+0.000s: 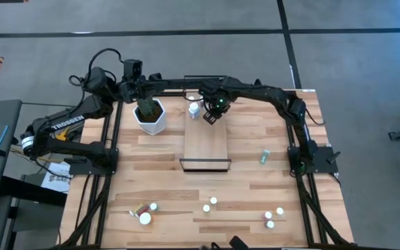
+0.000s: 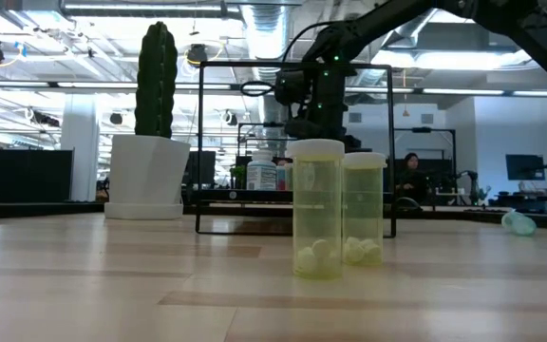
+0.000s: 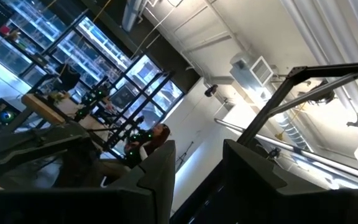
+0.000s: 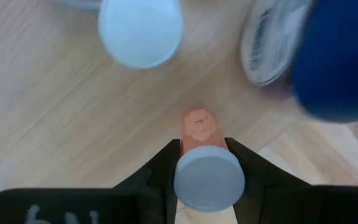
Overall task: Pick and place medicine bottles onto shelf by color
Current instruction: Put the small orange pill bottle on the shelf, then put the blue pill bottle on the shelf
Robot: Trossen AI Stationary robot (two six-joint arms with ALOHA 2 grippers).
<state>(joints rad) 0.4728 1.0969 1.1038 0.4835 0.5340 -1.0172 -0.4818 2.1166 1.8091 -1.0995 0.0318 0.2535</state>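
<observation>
Starting at the upper left of the high view, your left gripper (image 1: 132, 69) waits behind the cactus pot (image 1: 149, 116); its fingers stand part open. Right of it, at upper centre, your right gripper (image 4: 207, 163) pinches an orange bottle (image 4: 199, 127) just under its white cap (image 4: 207, 182), over the far end of the shelf (image 1: 205, 147). It should be light, stiff, slick plastic, so keep the grip below the cap. In the low view, two yellow-green bottles (image 2: 318, 209) hold a few white pills; others dot the lower table.
</observation>
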